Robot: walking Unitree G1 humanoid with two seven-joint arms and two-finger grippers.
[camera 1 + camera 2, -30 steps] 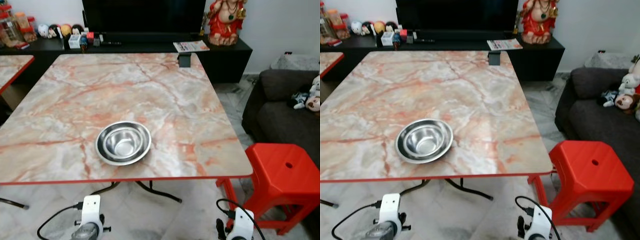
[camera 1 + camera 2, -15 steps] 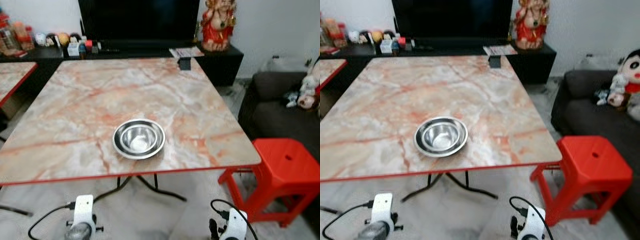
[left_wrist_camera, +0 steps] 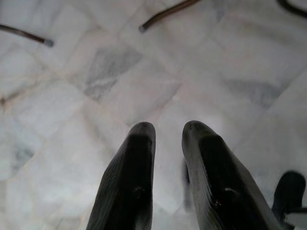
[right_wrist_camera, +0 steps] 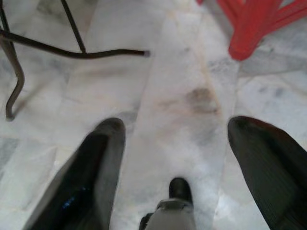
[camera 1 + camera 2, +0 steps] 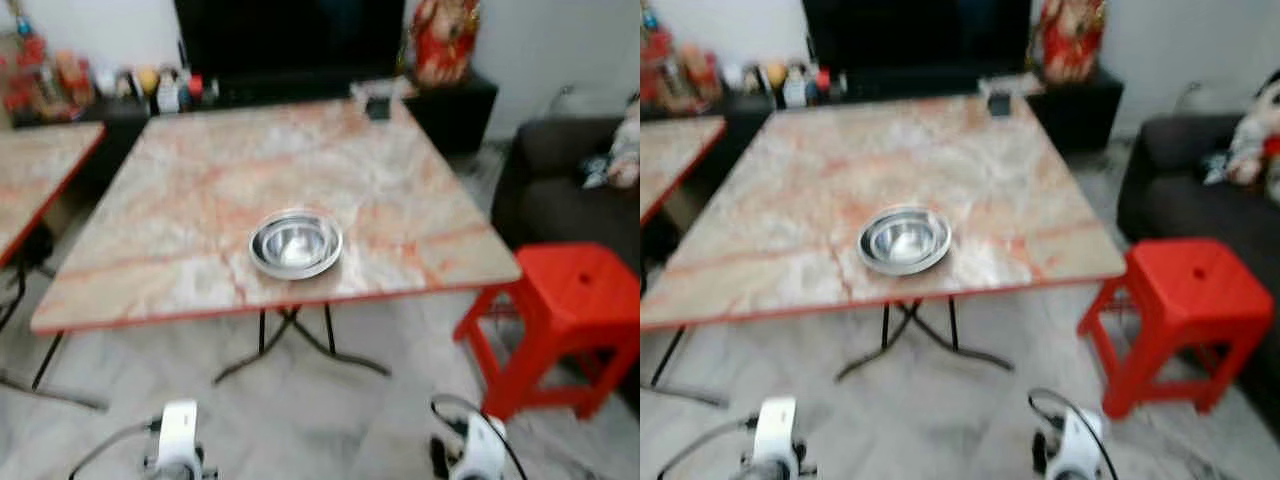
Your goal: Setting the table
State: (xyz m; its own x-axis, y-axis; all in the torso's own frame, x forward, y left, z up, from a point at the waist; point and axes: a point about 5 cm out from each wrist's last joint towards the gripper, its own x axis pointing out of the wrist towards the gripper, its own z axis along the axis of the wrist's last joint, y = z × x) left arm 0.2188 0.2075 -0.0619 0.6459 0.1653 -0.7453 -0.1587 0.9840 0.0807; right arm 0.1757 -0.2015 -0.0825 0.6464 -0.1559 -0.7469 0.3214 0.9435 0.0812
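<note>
Farther from the table (image 5: 200,190) than a second ago: whole scene shrunk and blurred, more pale marble floor (image 5: 300,420) in front, the table's black legs (image 5: 290,340) now in sight; camera moved back, things themselves unmoved. Nearest, both arms hanging low over the floor. Left gripper (image 3: 168,132) pointing at the tiles, fingers (image 3: 132,177) close together with a narrow gap, clamped on nothing. Right gripper (image 4: 175,129) likewise over the tiles, fingers (image 4: 91,177) spread wide apart, holding nothing; a curved table foot (image 4: 72,50) and a red stool leg (image 4: 249,28) beyond them. Next, near the middle of the table's near edge, slightly toward its right corner, two steel bowls (image 5: 296,243), one nested inside the other, seemingly empty, though blur makes that hard to tell. Red stool (image 5: 565,310) just off the near right corner. Second table (image 5: 40,180) off the left edge. Dark sofa (image 5: 580,190) with soft toys (image 5: 625,150) at right. Small dark object (image 5: 378,106) at the far right corner. Farthest, low black cabinet (image 5: 455,105) with a big screen (image 5: 290,40), red figure (image 5: 443,40) and small items (image 5: 150,85).
</note>
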